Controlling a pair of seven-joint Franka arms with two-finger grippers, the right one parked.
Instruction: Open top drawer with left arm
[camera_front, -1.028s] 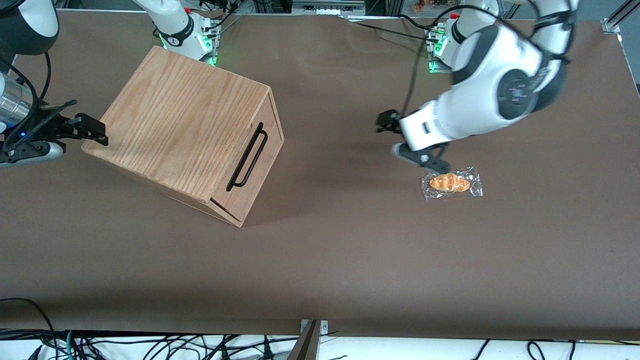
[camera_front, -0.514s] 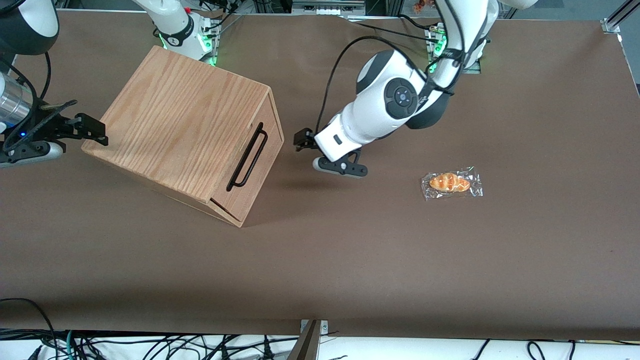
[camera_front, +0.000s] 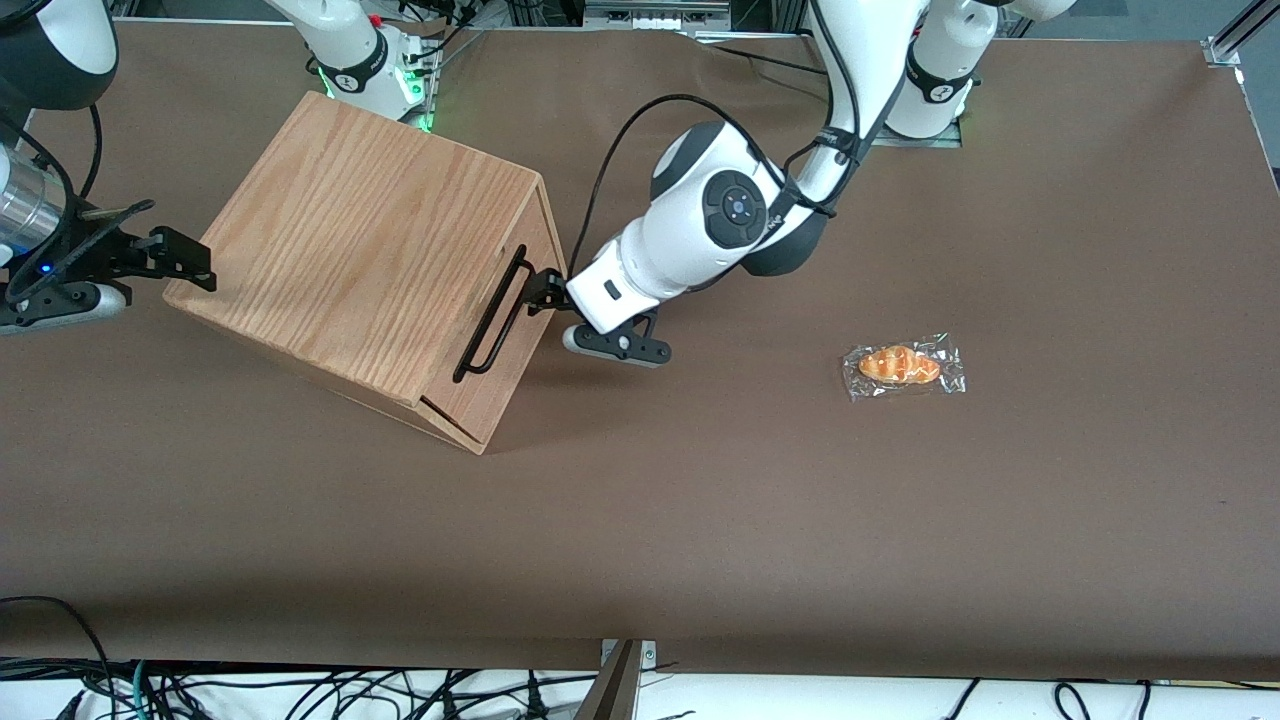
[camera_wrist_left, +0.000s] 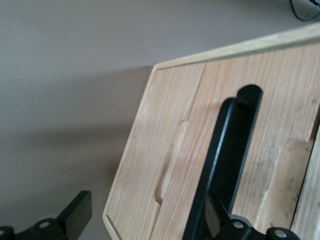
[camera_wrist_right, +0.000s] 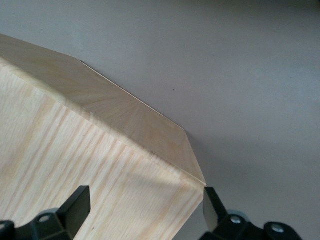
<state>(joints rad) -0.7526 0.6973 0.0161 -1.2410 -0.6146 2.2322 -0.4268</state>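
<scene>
The top drawer (camera_front: 512, 365) sits shut in the oak-grain casing (camera_front: 370, 240), its front facing the working arm's end of the table. A long black bar handle (camera_front: 494, 315) runs along that front and shows close up in the left wrist view (camera_wrist_left: 226, 160). The left arm (camera_front: 735, 210) reaches down in front of the drawer. Its gripper (camera_front: 553, 303) is at the end of the handle farther from the front camera, open, with nothing held. One fingertip (camera_wrist_left: 212, 220) lies right by the bar, the other fingertip (camera_wrist_left: 77, 212) hangs off the drawer's edge over the table. The gripper's midpoint (camera_wrist_left: 145, 202) faces the wood front.
A bread roll in clear wrap (camera_front: 903, 366) lies on the brown table (camera_front: 700, 520) toward the working arm's end. The parked arm's black gripper (camera_front: 150, 255) hovers by the casing's edge at the parked arm's end. Cables hang along the table's front edge.
The left arm swept from above the bread roll across the table to the drawer front. Its gripper now stands at the handle. Drawer and roll have not moved.
</scene>
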